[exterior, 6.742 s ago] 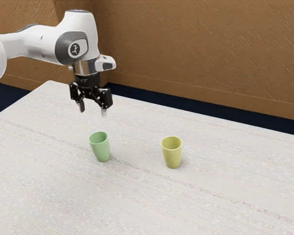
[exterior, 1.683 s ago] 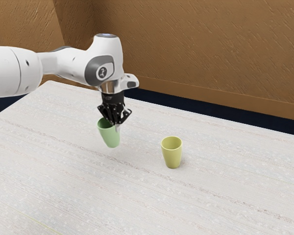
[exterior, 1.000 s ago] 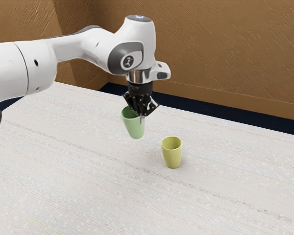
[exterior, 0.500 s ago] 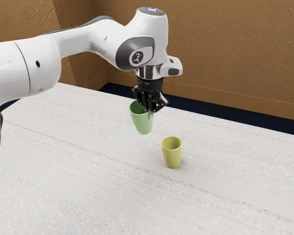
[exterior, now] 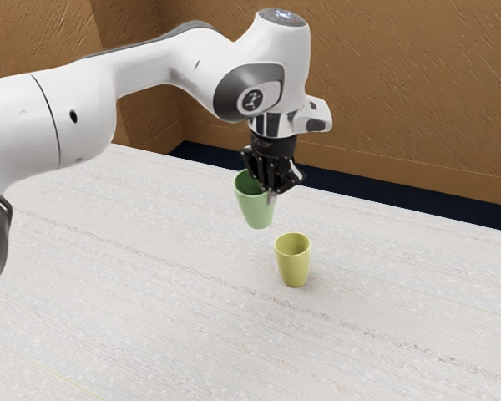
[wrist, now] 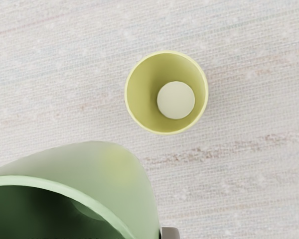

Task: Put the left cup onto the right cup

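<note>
My gripper [exterior: 271, 188] is shut on the rim of the green cup [exterior: 255, 205], which hangs in the air, slightly tilted. The yellow-green cup [exterior: 293, 259] stands upright on the table, below the green cup and a little toward the exterior view's right. From the wrist camera, the green cup [wrist: 89, 184] looms large right under my hand, and the yellow-green cup [wrist: 166, 92] shows open-mouthed on the table beyond it, apart from it.
The pale wood-grain table [exterior: 150, 317] stretches wide around the cups. A brown wall [exterior: 401, 83] with a dark floor strip [exterior: 384, 190] runs behind the table's far edge.
The arm has picked up the green cup from the table and carried it up and toward the exterior view's right, closer to the yellow-green cup, which has stayed put.
</note>
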### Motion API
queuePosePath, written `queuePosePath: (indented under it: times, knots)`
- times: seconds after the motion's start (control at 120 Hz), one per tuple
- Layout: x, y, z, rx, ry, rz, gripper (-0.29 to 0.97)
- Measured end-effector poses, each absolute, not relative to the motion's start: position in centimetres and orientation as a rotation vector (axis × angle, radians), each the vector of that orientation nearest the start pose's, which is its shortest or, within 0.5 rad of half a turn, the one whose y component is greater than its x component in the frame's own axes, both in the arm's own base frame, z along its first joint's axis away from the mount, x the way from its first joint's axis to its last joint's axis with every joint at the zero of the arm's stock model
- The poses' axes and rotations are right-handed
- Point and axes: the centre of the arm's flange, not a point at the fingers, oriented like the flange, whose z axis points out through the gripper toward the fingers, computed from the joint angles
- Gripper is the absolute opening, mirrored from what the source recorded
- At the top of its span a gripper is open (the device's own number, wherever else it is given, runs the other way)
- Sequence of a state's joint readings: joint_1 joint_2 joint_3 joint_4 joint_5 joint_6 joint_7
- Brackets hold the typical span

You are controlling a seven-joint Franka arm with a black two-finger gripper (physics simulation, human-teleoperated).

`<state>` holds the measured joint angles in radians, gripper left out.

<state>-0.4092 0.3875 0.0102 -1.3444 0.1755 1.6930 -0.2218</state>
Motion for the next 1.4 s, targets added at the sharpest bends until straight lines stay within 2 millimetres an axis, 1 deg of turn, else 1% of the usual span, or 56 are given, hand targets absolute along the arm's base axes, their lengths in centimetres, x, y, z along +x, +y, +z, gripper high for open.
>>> queuePosePath:
  times: [0.133,0.417,0.667,0.75,1.167,1.275,1.4]
  knots:
    - [62.9,-25.5,50.1,-2.943,0.303,-0.026,-0.11]
    - [62.4,-27.9,49.8,-2.943,0.333,-0.030,-0.11]
    - [62.2,-29.1,49.1,-2.939,0.339,-0.017,-0.11]
    - [62.6,-29.5,49.4,-2.945,0.336,-0.037,-0.11]
    - [63.5,-29.3,47.6,-2.929,0.316,-0.018,-0.11]
    - [64.0,-29.4,48.0,-2.929,0.315,-0.044,-0.11]
    - [64.7,-29.0,48.1,-2.925,0.308,-0.059,-0.11]
